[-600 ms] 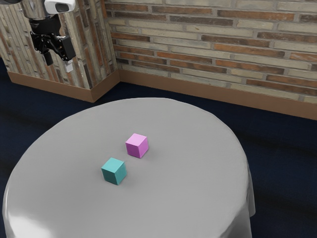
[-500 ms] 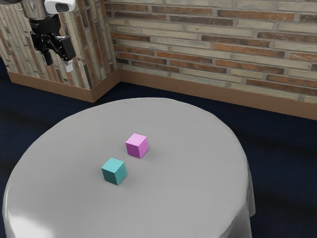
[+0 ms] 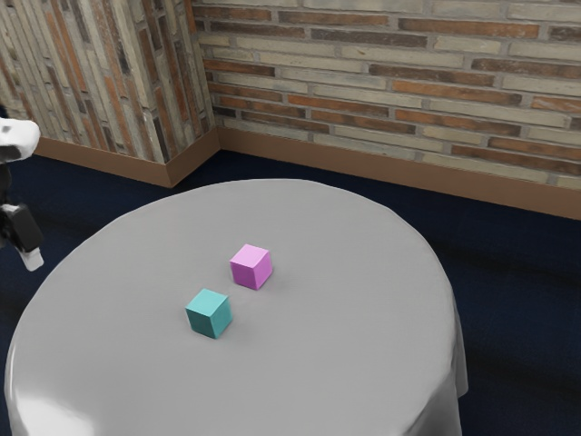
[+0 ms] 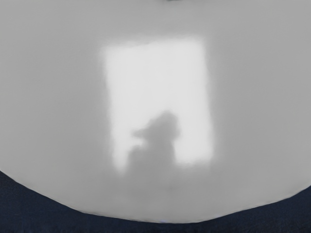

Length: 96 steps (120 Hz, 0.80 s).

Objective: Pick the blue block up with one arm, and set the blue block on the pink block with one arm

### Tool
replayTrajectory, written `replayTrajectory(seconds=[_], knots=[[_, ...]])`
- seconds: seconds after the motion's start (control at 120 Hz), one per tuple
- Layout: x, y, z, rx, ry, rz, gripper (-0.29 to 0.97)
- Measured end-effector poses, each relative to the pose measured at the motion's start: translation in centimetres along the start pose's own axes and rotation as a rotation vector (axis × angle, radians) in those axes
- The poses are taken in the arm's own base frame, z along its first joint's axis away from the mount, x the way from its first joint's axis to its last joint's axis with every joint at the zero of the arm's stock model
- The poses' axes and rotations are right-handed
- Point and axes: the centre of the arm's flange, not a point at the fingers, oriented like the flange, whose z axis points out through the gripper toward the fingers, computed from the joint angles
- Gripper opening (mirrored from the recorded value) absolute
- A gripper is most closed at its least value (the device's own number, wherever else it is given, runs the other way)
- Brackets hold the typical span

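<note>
The blue block [image 3: 209,313], a teal cube, rests on the round grey table [image 3: 345,345], left of centre. The pink block [image 3: 251,266] sits just beyond it toward the exterior view's right, a small gap apart. My gripper [image 3: 23,243] hangs at the exterior view's far left edge, off the table's rim and well away from both blocks, with nothing in it. In the wrist view the grey table top [image 4: 252,97] lies below my hand, with a bright patch [image 4: 155,87] and my hand's shadow [image 4: 155,145] on it.
A brick wall [image 3: 390,82] with a brown skirting runs behind the table, and a brick corner pillar [image 3: 100,82] stands at the back left. Dark blue floor [image 3: 517,291] surrounds the table. The table's rim [image 4: 160,221] shows in the wrist view.
My hand has dropped from high at the upper left, in front of the pillar, to the left edge near table height. Both blocks are where they were.
</note>
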Motion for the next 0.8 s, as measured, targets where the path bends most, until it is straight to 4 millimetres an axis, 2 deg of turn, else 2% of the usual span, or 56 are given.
replayTrajectory(seconds=[0.058,0.1,0.133,0.208,0.292,0.392,0.5,0.583,0.683,0.8], knots=[[0.7,0.3,5.3,0.001,-0.046,-0.005,0.68],[2.4,0.7,10.3,0.005,-0.110,-0.006,0.68],[3.5,0.8,13.1,0.008,-0.138,-0.011,0.68],[5.6,1.3,17.6,0.018,-0.139,-0.020,0.68],[8.1,2.7,20.6,0.032,-0.113,-0.012,0.68],[11.8,6.1,22.2,0.064,-0.070,0.046,0.68],[13.7,7.0,24.1,0.016,-0.036,0.007,0.68],[14.5,6.1,24.6,-0.015,0.006,-0.049,0.68],[14.8,4.0,24.7,-0.039,0.044,-0.132,0.68],[15.1,3.0,25.9,-0.051,0.051,-0.187,0.68]])
